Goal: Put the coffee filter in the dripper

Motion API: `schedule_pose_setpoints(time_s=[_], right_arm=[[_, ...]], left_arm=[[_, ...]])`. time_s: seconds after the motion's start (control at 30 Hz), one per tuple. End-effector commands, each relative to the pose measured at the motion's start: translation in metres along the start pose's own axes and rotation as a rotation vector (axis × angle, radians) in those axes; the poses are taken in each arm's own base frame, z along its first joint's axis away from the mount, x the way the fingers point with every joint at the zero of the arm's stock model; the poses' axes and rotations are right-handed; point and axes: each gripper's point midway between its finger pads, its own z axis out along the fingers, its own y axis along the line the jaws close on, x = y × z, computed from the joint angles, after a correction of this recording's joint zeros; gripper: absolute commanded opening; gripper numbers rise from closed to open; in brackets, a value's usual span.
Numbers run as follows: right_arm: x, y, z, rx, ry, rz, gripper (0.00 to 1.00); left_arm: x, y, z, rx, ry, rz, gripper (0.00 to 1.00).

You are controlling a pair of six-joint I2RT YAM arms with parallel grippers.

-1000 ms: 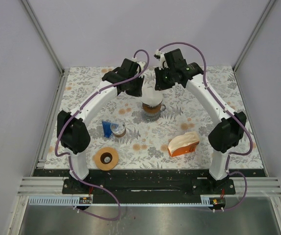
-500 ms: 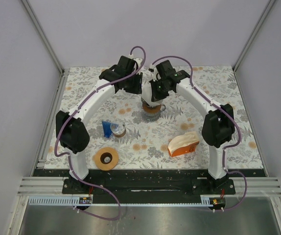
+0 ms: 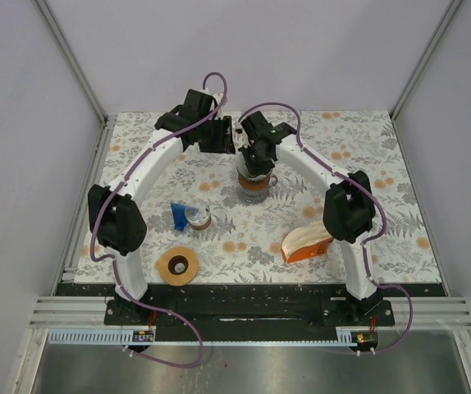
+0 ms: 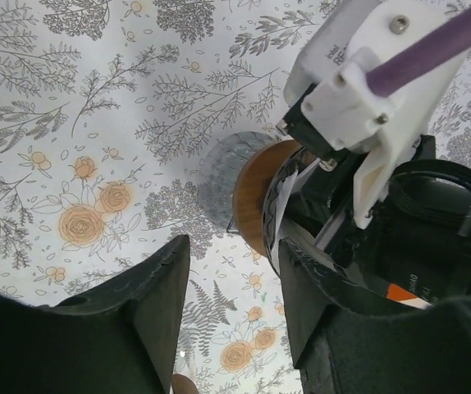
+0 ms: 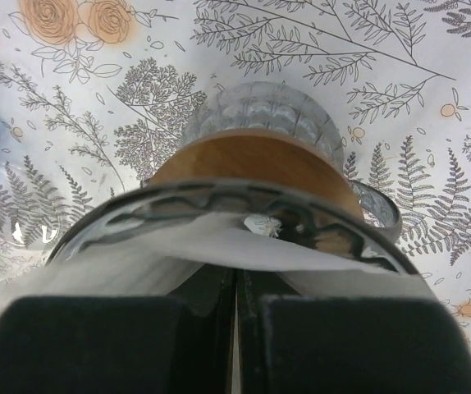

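Floral-printed counter (image 3: 367, 164) is carrying a wood-collared glass dripper (image 5: 252, 160); right fingers (image 5: 88, 345) are pinching a white paper coffee filter (image 5: 244, 246) lying crosswise over its rim, left fingers (image 4: 112, 320) gaping just beside.

Cloth (image 3: 383, 164) is white, scattered with grey ferns and orange roses. The filter (image 5: 219, 246) is plain white, and the dripper (image 5: 256, 160) shows a brown collar over clear ribbed glass. Both arms (image 3: 149, 168) are white with black joints and trail purple cables (image 3: 211, 82). Lower right there's an orange-and-cream bag (image 3: 307, 242), lower left a tan tape roll (image 3: 177, 266), and left of centre a blue scoop (image 3: 178, 216).
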Motion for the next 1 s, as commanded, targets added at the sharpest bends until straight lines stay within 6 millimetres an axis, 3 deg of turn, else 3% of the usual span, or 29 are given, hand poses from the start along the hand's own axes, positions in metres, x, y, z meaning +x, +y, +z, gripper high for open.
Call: schedule_pose_setpoints(time_s=[0.0, 0.33, 0.6, 0.67, 0.97], right_arm=[[-0.005, -0.004, 0.003, 0.063, -0.005, -0.024, 0.00], [0.005, -0.003, 0.020, 0.071, 0.037, -0.019, 0.00], [0.003, 0.002, 0.022, 0.059, 0.040, -0.026, 0.00], [0.002, 0.005, 0.020, 0.043, 0.039, -0.024, 0.00], [-0.035, 0.020, -0.026, -0.019, -0.090, -0.040, 0.00]], left_arm=[[-0.009, -0.019, -0.022, 0.079, -0.050, -0.037, 0.51], [0.025, -0.023, 0.008, 0.145, 0.066, -0.133, 0.51], [0.029, -0.025, 0.019, 0.164, 0.091, -0.153, 0.46], [0.032, -0.023, 0.022, 0.151, 0.097, -0.150, 0.39], [0.036, -0.019, 0.024, 0.125, 0.095, -0.123, 0.15]])
